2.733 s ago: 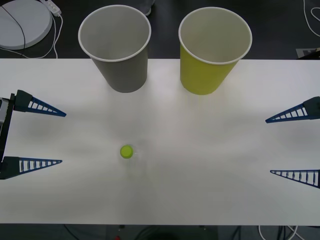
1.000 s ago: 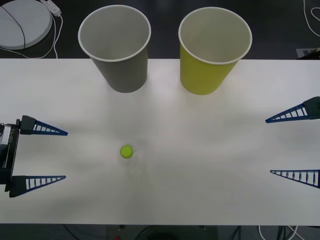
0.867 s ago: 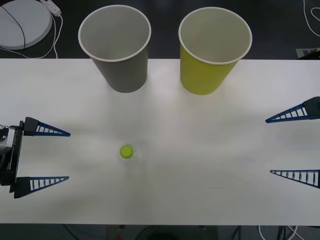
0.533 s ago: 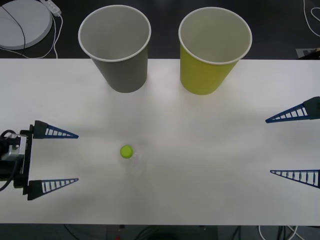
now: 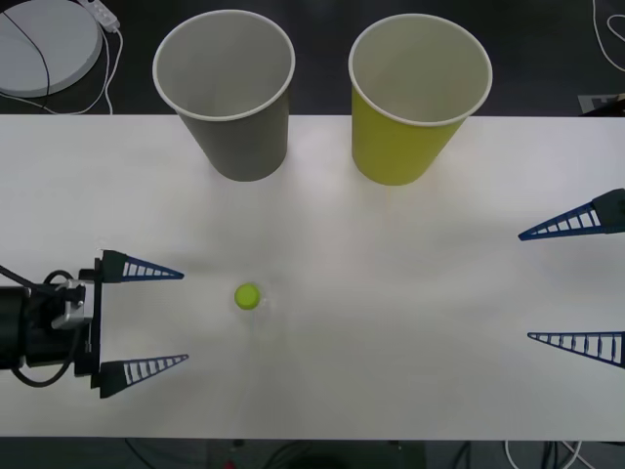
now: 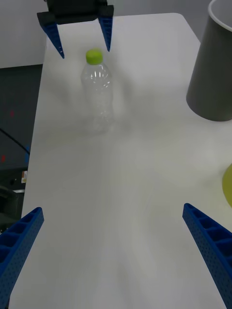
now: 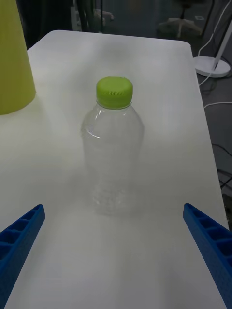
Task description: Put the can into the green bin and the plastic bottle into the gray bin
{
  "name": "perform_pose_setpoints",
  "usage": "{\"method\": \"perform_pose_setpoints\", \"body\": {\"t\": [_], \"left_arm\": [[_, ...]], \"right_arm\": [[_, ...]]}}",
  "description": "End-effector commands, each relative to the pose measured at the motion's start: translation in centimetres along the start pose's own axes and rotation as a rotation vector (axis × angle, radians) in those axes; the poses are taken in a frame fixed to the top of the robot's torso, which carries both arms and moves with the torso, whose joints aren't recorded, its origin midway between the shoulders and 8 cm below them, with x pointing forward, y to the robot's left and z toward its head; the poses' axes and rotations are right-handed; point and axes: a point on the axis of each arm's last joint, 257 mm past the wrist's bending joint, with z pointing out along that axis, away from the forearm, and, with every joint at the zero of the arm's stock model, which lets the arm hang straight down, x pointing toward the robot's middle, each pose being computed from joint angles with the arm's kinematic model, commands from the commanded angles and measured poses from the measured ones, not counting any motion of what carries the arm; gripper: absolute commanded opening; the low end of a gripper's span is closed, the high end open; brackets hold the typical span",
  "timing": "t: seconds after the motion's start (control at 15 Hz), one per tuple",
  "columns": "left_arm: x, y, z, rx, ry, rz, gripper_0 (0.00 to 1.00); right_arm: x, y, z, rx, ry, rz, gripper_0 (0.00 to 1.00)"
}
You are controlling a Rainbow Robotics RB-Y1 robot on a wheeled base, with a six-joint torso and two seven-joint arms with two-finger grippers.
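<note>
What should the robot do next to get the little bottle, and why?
Probably slide the left end effector a bit farther toward the plastic bottle until its open fingers sit on either side of it. The bottle stands upright on the table, just ahead of the fingertips and not yet between them, so closing now would likely grab nothing. The right end effector waits open at the table's right edge.

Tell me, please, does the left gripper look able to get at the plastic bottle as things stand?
Probably yes. The left gripper is open and faces the upright plastic bottle, with bare table between them and nothing beside the bottle. The gray bin and green bin stand well behind.
</note>
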Motion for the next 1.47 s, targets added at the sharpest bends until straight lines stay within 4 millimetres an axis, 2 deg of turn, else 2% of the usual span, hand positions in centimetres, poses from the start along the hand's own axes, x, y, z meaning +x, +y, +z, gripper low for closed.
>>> {"method": "perform_pose_setpoints", "body": {"t": [0.07, 0.67, 1.13, 1.47], "left_arm": [[-0.3, -0.2, 1.5, -0.007, -0.021, -0.007, 1.0], [-1.2, -0.3, 6.4, -0.037, -0.062, -0.002, 1.0], [-2.5, 0.1, 9.6, -0.049, -0.088, -0.014, 1.0], [-3.0, 0.0, 11.1, -0.045, -0.095, -0.018, 1.0]], "right_arm": [[0.0, 0.0, 0.0, 0.0, 0.0, 0.0, 1.0], [0.0, 0.0, 0.0, 0.0, 0.0, 0.0, 1.0], [0.0, 0.0, 0.0, 0.0, 0.0, 0.0, 1.0], [0.0, 0.0, 0.0, 0.0, 0.0, 0.0, 1.0]]}}
